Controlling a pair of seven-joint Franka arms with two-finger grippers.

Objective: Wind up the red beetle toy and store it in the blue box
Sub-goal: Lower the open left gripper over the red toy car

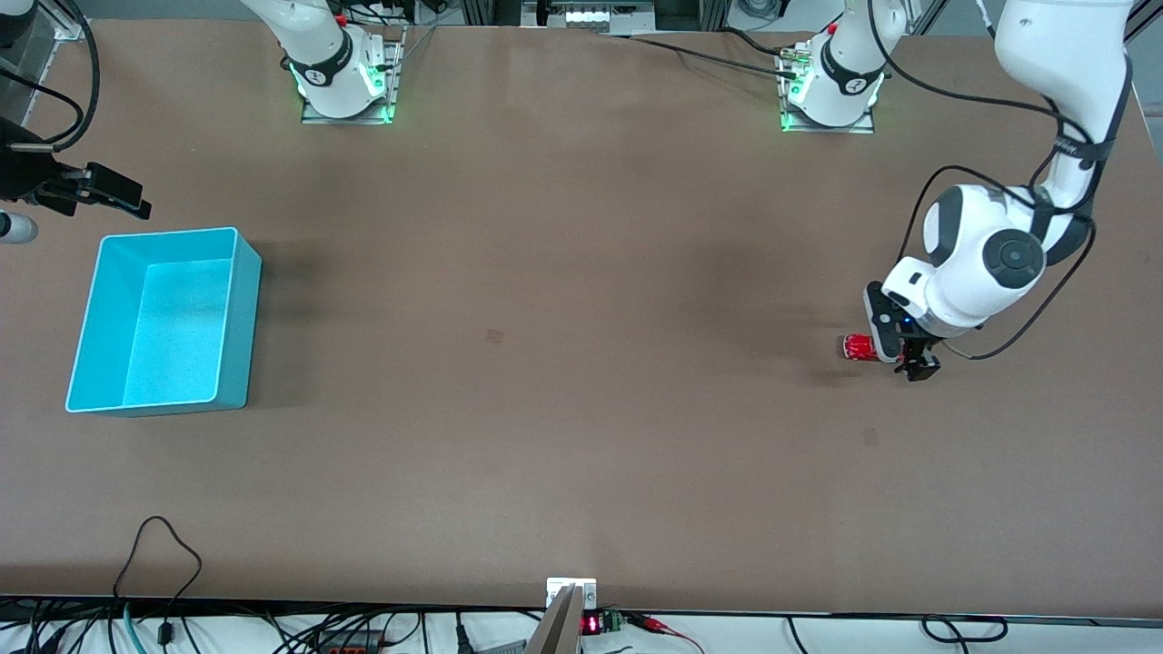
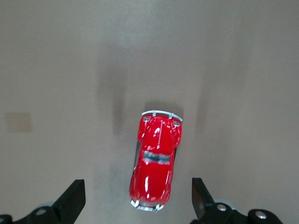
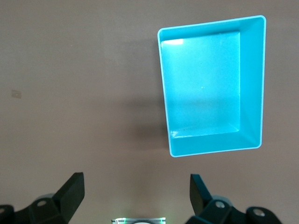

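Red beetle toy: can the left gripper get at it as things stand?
Likely yes. The left gripper hangs open right over the red beetle toy, fingers either side, and only bare table surrounds the car.

High front camera over the whole table [image 1: 563, 272]; wrist cameras straight down, close, each sharing a patch.

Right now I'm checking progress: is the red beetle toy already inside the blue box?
No; the red beetle toy sits on the table under the open left gripper, and the blue box holds nothing.
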